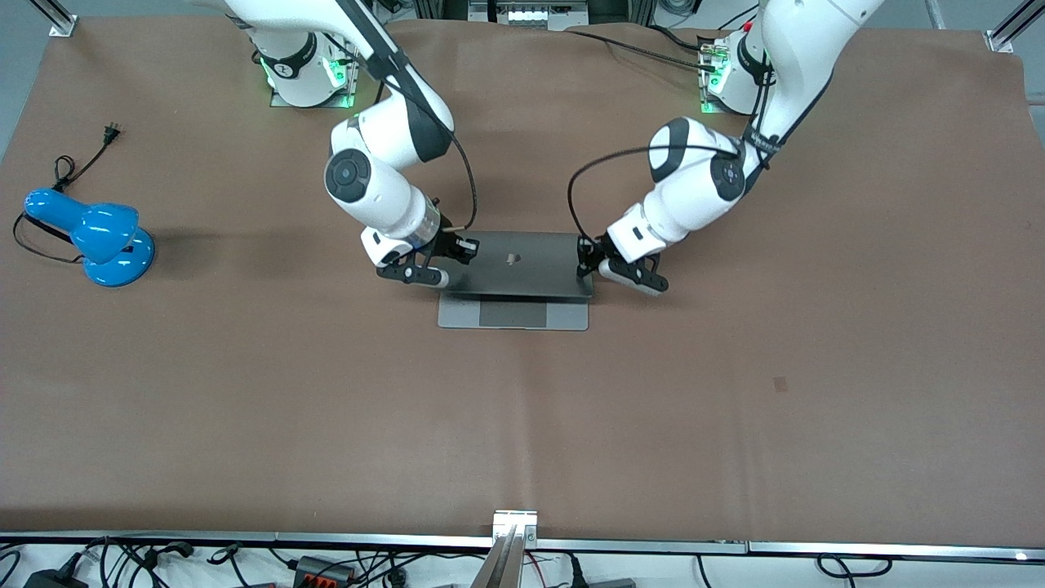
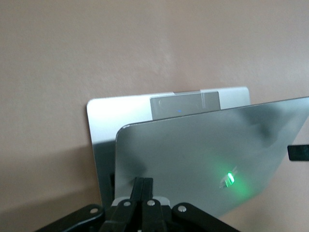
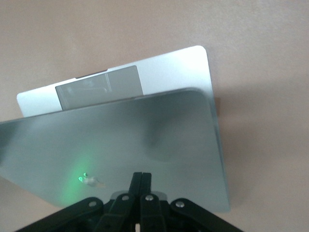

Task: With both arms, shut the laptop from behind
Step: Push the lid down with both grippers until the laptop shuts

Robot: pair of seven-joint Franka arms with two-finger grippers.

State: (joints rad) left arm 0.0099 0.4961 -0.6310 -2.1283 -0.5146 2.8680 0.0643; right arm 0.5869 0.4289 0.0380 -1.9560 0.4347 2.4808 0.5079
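Laptop [image 1: 514,282] mid-table, lid tilted partway down over the trackpad. Left gripper [image 1: 589,263] and right gripper [image 1: 457,255], fingers pinched shut and empty, apparently pressing the lid's back. Best pushed evenly, slowly.

The laptop [image 1: 514,282] sits on the table [image 1: 735,425] about midway between the 2 arms' ends, its lid [image 1: 522,263] tilted partway down over its base [image 1: 513,314], whose trackpad edge lies nearer the front camera. The right gripper [image 1: 455,255] and the left gripper [image 1: 589,265] rest against the lid's back (1 at each end). A lamp [image 1: 98,238] stands well apart, toward the right arm's end.
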